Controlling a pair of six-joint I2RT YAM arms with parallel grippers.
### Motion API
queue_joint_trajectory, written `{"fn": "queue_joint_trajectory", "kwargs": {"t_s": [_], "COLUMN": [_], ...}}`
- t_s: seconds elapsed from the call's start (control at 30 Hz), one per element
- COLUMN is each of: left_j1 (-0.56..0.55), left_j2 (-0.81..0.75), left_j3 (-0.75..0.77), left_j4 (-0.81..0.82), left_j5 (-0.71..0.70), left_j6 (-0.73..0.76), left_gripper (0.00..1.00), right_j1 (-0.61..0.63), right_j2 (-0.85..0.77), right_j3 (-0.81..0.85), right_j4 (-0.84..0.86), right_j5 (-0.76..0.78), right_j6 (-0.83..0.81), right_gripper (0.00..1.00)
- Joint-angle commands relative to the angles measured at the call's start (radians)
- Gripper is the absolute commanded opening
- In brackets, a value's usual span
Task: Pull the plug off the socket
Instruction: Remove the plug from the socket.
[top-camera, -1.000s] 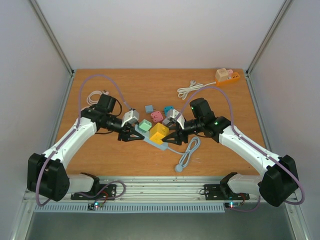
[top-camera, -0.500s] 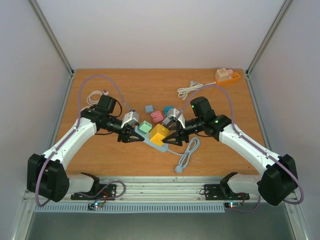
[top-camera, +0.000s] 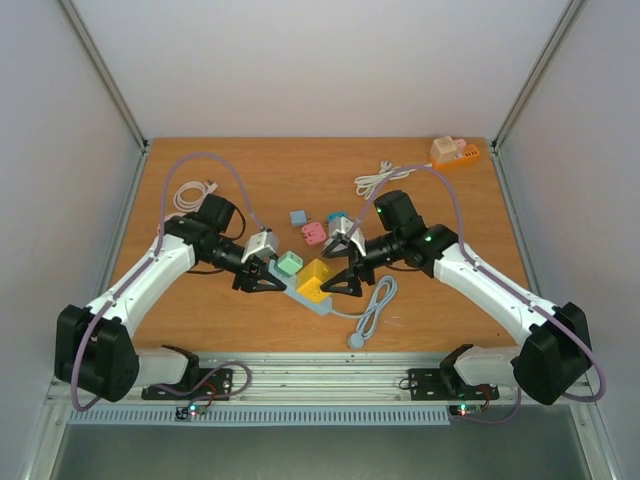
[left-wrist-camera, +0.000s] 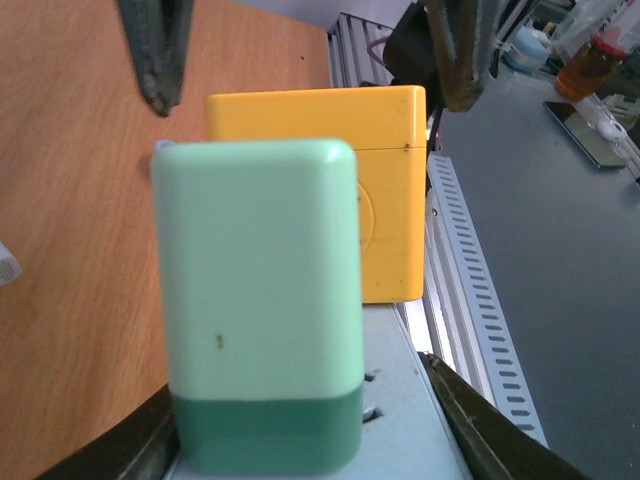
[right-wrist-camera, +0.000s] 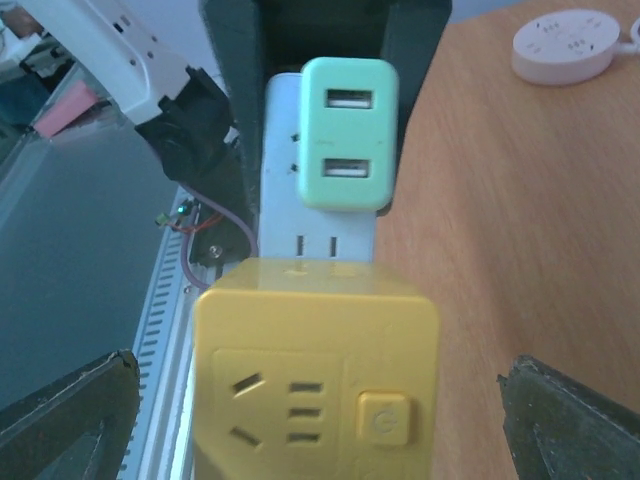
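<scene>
While the power strip (top-camera: 322, 303) is sliding nearer, we are holding the right claw (top-camera: 337, 283) wide open around the still-seated yellow plug (top-camera: 314, 281); whether the left claw (top-camera: 263, 279) is clamping the strip, we cannot tell.

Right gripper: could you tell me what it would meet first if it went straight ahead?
The right gripper would likely meet the yellow adapter first, plugged into the strip between its open fingers; the green plug sits beyond.
</scene>
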Motion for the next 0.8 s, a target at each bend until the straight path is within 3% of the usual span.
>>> {"fn": "queue_joint_trajectory", "kwargs": {"t_s": [0.0, 0.37, 0.77], "left_j1": [-0.034, -0.039, -0.04], "left_j2": [-0.001, -0.013, -0.025], "left_j3": [0.034, 0.03, 0.026], "left_j4": [-0.02, -0.003, 0.003], "left_j5": [0.028, 0.012, 0.008], "left_j6": [0.052, 0.042, 0.04], "left_gripper": [0.0, 0.0, 0.0], "right_j1": [0.029, 0.097, 0.107], "right_j2": [0.046, 0.11, 0.139], "right_j3": [0.054, 0.106, 0.13], "right_j4": [-0.062, -0.205, -0.207], "right_j5": [0.035, 0.058, 0.093], "right_j6": [-0.045, -0.157, -0.121], "right_gripper": [0.99, 0.91, 0.5]}}
